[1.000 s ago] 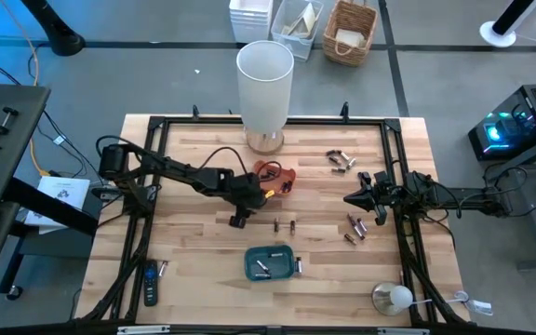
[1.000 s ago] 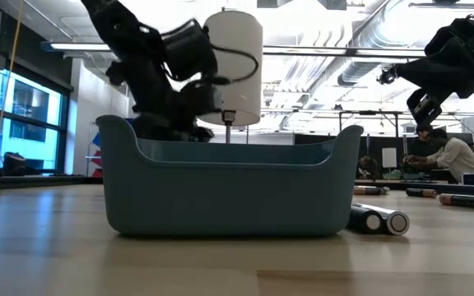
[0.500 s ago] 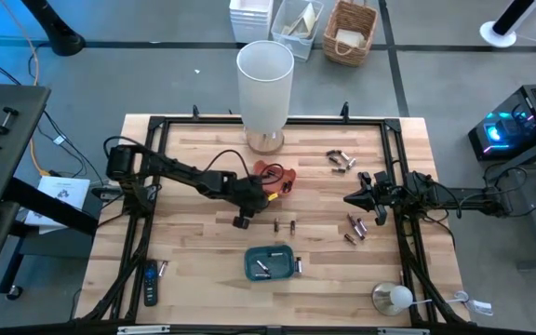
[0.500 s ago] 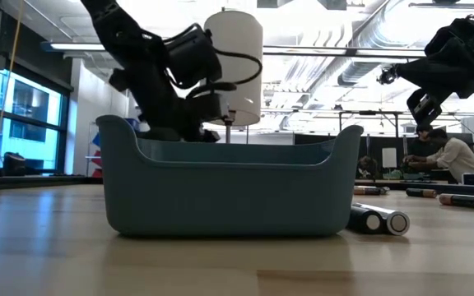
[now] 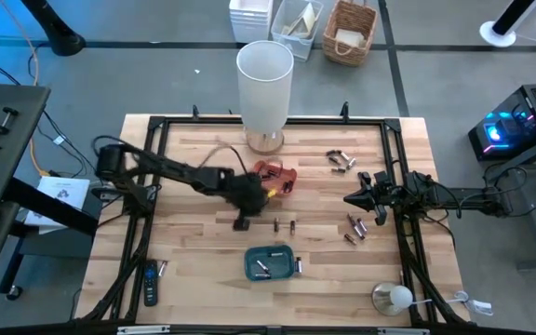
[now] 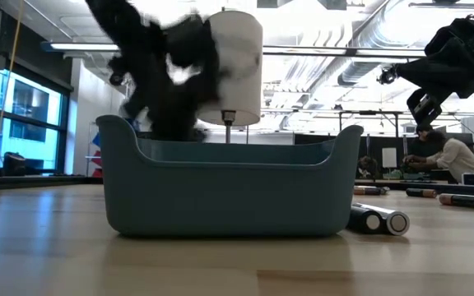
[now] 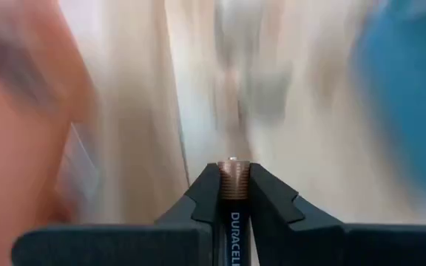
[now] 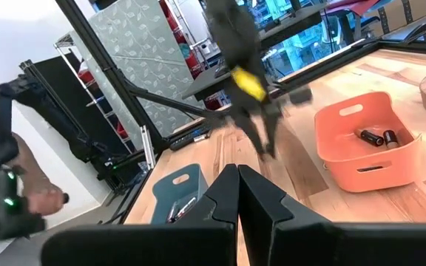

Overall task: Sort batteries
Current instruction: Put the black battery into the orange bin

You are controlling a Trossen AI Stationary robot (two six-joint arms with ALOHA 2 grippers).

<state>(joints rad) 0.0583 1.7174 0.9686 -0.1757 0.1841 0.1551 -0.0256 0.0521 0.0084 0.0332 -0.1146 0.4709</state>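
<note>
My left gripper [image 5: 242, 221] is near the table's middle, left of two loose batteries [image 5: 285, 224], and is shut on a copper-and-black battery [image 7: 234, 179]. An orange tray [image 5: 275, 179] with batteries in it [image 8: 376, 137] lies just beyond the gripper. A blue tray [image 5: 271, 262] holding batteries lies nearer the front edge. More batteries lie at the right [image 5: 354, 229] and far right [image 5: 341, 160]. My right gripper [image 5: 350, 198] hovers shut at the right, with nothing in it. My left gripper pinches the battery between its two fingers, whose tips close on the copper end [image 7: 234, 185]. The battery lies along the fingers, and its copper tip pokes out just past the fingertips [image 7: 207, 193]. It is held clear of the table.
A tall white cylinder [image 5: 265, 88] on a wooden foot stands at the far edge. A black remote [image 5: 150, 284] lies at the near left and a round lamp [image 5: 394, 298] at the near right. Two batteries [image 6: 377, 220] lie beside the blue tray [image 6: 229, 185].
My left arm is in motion and shows blurred in the low view. Its elbow and shoulder have shifted, while the gripper has stayed over almost the same spot left of the two loose batteries.
</note>
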